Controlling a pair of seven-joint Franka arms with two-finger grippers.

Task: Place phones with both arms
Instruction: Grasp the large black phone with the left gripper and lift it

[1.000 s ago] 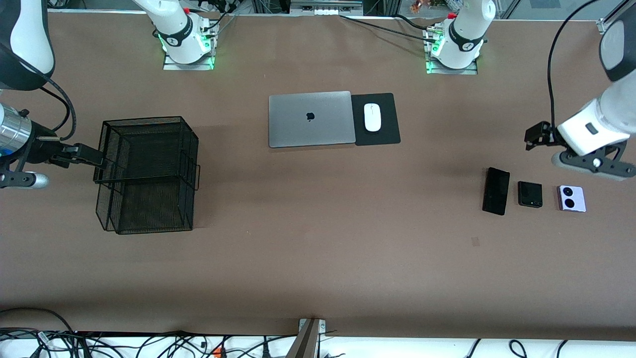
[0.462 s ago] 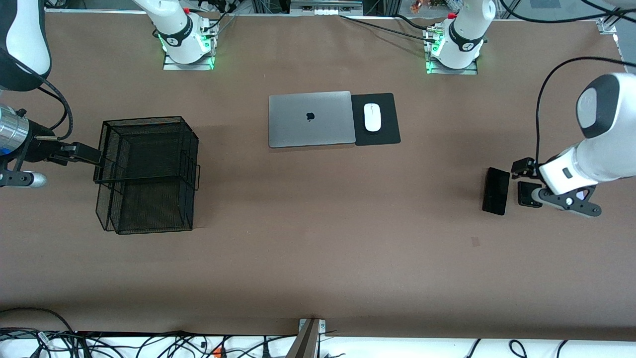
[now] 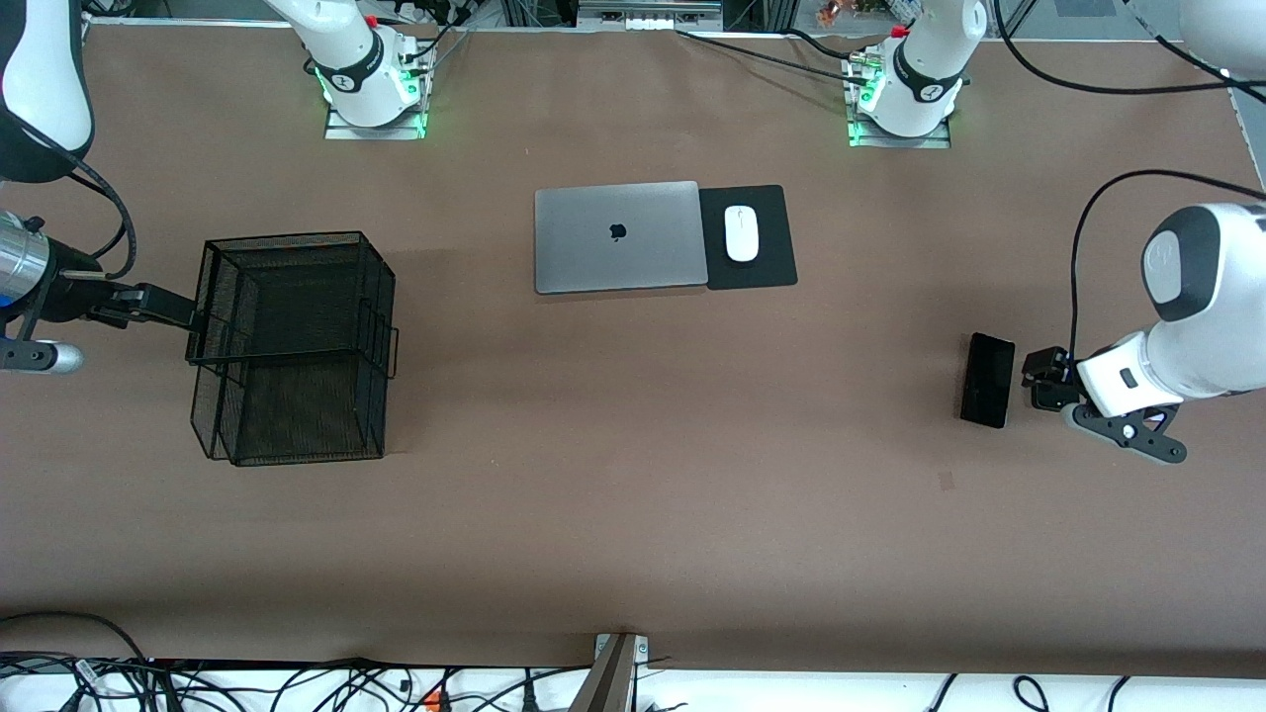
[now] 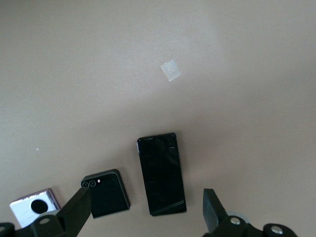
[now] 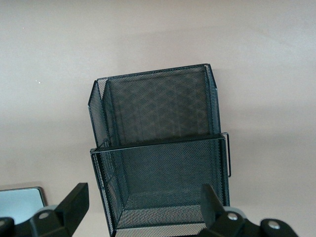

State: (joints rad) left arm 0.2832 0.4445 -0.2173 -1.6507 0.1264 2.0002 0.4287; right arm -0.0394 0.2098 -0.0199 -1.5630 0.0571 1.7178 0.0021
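**Left gripper over the phones, right gripper at the basket**

We see three phones in a row toward the left arm's end of the table. The slab (image 3: 988, 380) lies flat and uncovered in the front view. Just beside it, toward the left arm's end, we find the flip phone (image 4: 105, 193), and next to that the lilac phone (image 4: 34, 208); in the front view the left arm covers both, so we place them from the left wrist view. None of the three touch.

The left gripper (image 3: 1048, 381) hangs over the flip phone with its jaws spread wide and nothing between them. In the left wrist view its fingers (image 4: 78, 210) frame the flip phone and the slab.

The right gripper (image 3: 158, 307) sits at the edge of the mesh basket (image 3: 297, 346) at the right arm's end of the table, jaws wide apart and empty.

Near the bases we see a closed laptop (image 3: 618, 235), with a mouse (image 3: 740, 232) on a black pad (image 3: 767, 265) beside it.
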